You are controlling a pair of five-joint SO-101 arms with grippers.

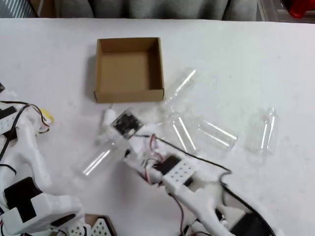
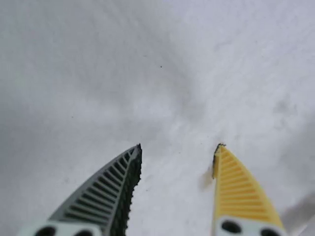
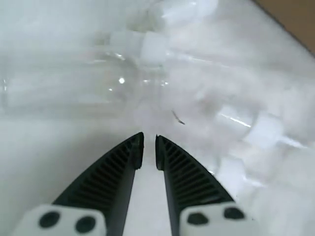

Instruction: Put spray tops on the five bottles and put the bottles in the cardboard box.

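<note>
The right claw [image 3: 149,145] is hovering low over the white bench [image 1: 59,64], its two black fingers pressed almost together with only a sliver of gap, pinching nothing. Just ahead of it a clear bottle [image 1: 98,158] is lying on its side, and a white piece [image 1: 109,118] that may be a spray top is sitting at its neck end; whether it is fitted on I cannot tell. To the right a second bottle [image 1: 181,132] and a third bottle [image 1: 216,133] are lying side by side, with a fourth bottle [image 1: 263,130] well apart from them. A fifth bottle [image 1: 179,86] is lying just beside the near right corner of the cardboard box [image 1: 101,69], which is standing open and showing its bare brown floor. At the bench's left edge the left claw [image 2: 179,147] is hanging spread, gripping nothing.
</note>
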